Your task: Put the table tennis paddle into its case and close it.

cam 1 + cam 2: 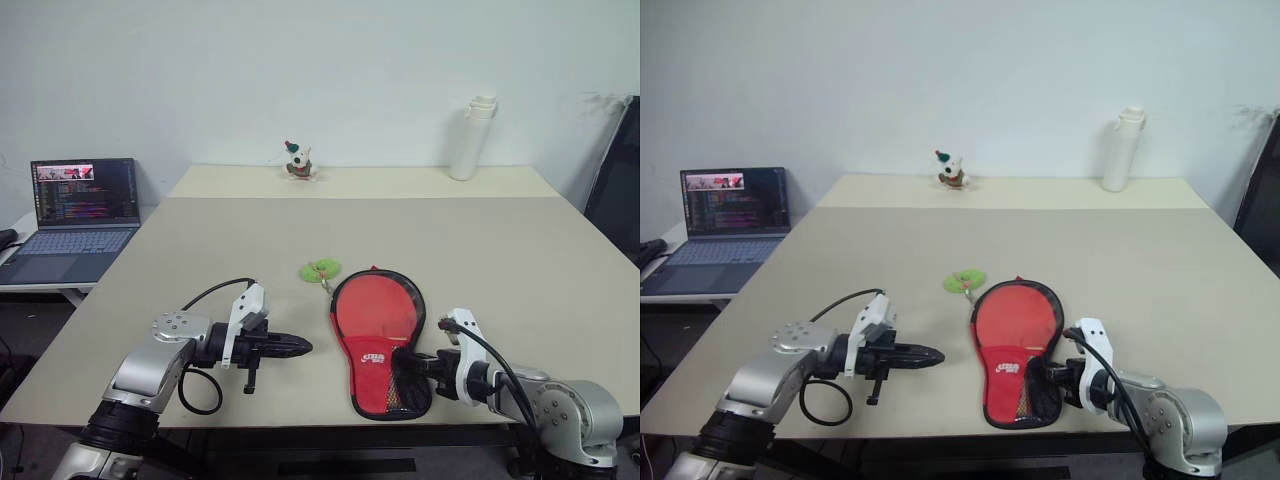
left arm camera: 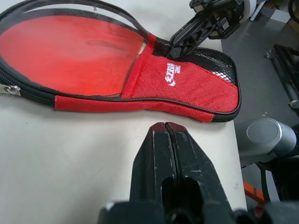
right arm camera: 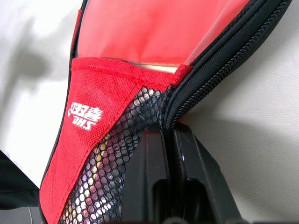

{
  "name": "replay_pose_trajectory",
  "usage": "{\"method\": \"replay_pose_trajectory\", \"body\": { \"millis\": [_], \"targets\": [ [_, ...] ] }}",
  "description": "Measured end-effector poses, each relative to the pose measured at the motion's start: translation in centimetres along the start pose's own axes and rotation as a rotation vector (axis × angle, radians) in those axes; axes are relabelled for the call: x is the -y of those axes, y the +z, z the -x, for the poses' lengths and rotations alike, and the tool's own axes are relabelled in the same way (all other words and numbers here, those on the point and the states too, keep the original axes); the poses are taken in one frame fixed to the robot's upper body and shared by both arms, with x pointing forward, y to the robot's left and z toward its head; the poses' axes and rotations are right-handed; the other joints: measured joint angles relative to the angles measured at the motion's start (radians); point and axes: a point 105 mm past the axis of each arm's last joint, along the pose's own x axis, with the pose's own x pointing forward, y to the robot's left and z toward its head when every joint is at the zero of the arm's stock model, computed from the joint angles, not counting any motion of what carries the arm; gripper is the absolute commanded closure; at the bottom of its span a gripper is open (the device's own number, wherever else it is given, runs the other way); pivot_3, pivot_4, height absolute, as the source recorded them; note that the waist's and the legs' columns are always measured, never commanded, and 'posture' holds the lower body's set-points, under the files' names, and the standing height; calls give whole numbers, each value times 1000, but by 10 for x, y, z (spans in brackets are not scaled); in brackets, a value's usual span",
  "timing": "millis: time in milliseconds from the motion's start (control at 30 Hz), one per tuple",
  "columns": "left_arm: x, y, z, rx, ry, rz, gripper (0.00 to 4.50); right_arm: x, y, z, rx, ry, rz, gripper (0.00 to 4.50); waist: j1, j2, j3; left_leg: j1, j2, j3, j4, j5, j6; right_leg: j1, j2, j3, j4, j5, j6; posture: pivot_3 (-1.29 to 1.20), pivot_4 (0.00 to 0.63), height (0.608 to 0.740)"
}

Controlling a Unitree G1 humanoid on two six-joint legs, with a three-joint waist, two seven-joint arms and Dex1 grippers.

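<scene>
Nearest, the right gripper (image 1: 403, 361) sits nearly closed at the case's (image 1: 378, 345) mesh neck, seemingly on the zipper edge, likely to steady it. Its long axis runs near to far, round end far. Inside lies the paddle (image 2: 70, 56). Left gripper (image 1: 297, 346) is clenched empty, left of the case.

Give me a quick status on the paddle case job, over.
Left gripper shut, empty, beside the case. Right gripper at the case's mesh end; grip unclear. Paddle inside, case zipped. Nothing in the way.
</scene>
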Motion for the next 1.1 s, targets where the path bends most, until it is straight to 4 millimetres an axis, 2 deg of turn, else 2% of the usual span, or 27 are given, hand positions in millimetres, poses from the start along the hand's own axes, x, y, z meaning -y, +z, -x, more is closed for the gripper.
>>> {"method": "replay_pose_trajectory", "body": {
  "millis": [267,333,367,533,600,667,733,833,933,1033,1067,1100],
  "targets": [
    [-1,-1,0,4,21,0,4500,-5,-2,19,-7,-17,67,1009,1,0,0,0,0,0,0,0,0,0,0,0,0,-1,0,0,150,740],
    [-2,-2,0,6,30,3,4500,-5,2,28,7,-22,111,244,1,0,0,0,0,0,0,0,0,0,0,0,-1,-1,0,0,150,740],
    [-3,-2,-1,10,42,3,4500,-8,6,33,11,-7,149,15,1,0,0,0,0,1,0,0,0,0,0,0,-1,-1,0,0,150,740],
    [-18,4,-4,57,128,16,4500,-24,39,48,85,74,319,15,1,-1,0,0,1,0,0,0,0,0,0,-1,-1,-1,0,0,150,740],
    [-33,12,-5,93,195,18,4500,-33,51,42,126,118,356,15,1,-1,1,0,2,-1,0,0,0,0,1,-1,0,-1,0,0,150,740],
    [-48,24,-6,113,263,-1,4124,-41,61,28,152,145,382,0,0,-1,1,0,1,0,0,0,0,0,1,-1,0,-1,0,0,150,740],
    [-63,32,-5,110,337,-24,3574,-47,66,10,168,156,389,0,-1,-1,1,0,1,0,0,0,0,0,1,-1,0,-1,0,0,150,740],
    [-87,37,-2,93,442,-20,2464,-50,67,-16,168,151,405,0,0,-1,1,-1,-1,0,0,0,0,-1,1,-1,0,0,0,0,150,740],
    [-105,40,-4,88,515,-4,1364,-53,65,-31,168,153,416,0,1,-2,1,-2,-2,0,0,0,0,-1,0,-1,0,1,-1,0,150,740],
    [-119,41,-8,85,561,24,266,-54,64,-39,179,146,424,0,4,-2,1,-4,-3,-1,0,0,0,-2,-1,-2,0,1,-1,0,150,740],
    [-125,41,-10,82,577,44,29,-55,64,-41,185,146,424,0,4,-2,1,-4,-2,-1,0,0,0,-3,-1,-1,0,1,-1,0,150,740],
    [-130,40,-13,78,590,64,29,-56,64,-42,189,150,423,0,4,-2,1,-4,-2,-1,1,0,0,-3,-1,-2,0,1,-1,0,150,740]
  ]
}}
